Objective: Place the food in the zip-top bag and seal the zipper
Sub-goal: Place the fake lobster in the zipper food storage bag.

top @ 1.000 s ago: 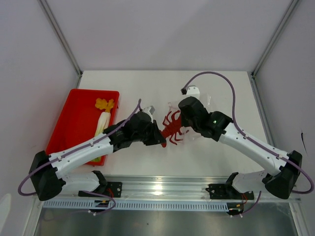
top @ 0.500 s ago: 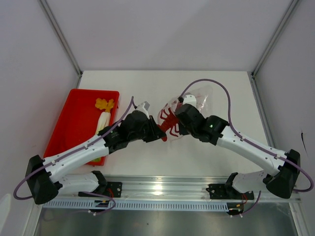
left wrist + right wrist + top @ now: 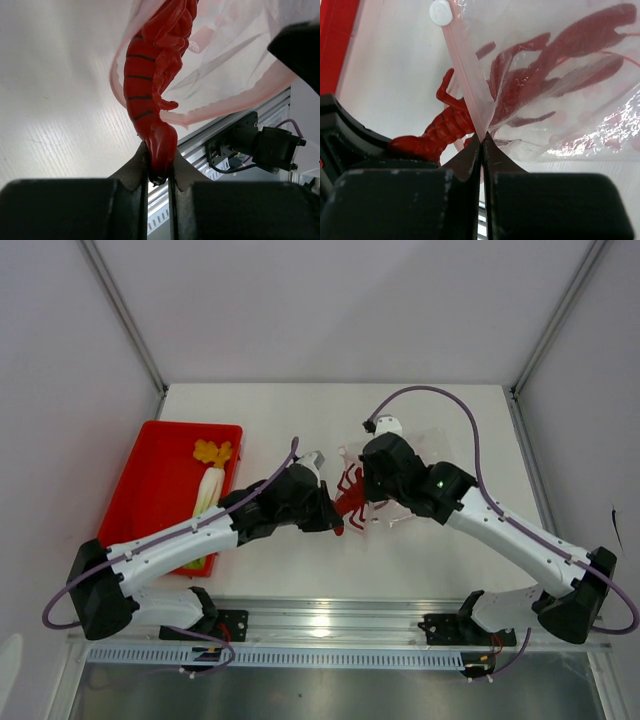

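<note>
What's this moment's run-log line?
left claw: shut on lobster tail | right claw: shut on bag edge | lobster: head inside bag | zipper: open

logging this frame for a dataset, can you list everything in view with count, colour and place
red lobster: 1, red, front part inside the bag's mouth, tail outside
zip-top bag: 1, clear with faint pink dots, mid-table, right of the tray
zipper: 1, pink-red, along the bag's mouth edge, open
slider tab: 1, white, on the zipper
yellow-orange piece: 1, yellow-orange, far end of the tray
white radish: 1, white, in the tray, just nearer than the yellow-orange piece
tray: 1, red, left side of the table
table: 1, white, under everything
left gripper: 1, black, shut on the lobster's tail
right gripper: 1, black, shut on the bag's mouth edge
</note>
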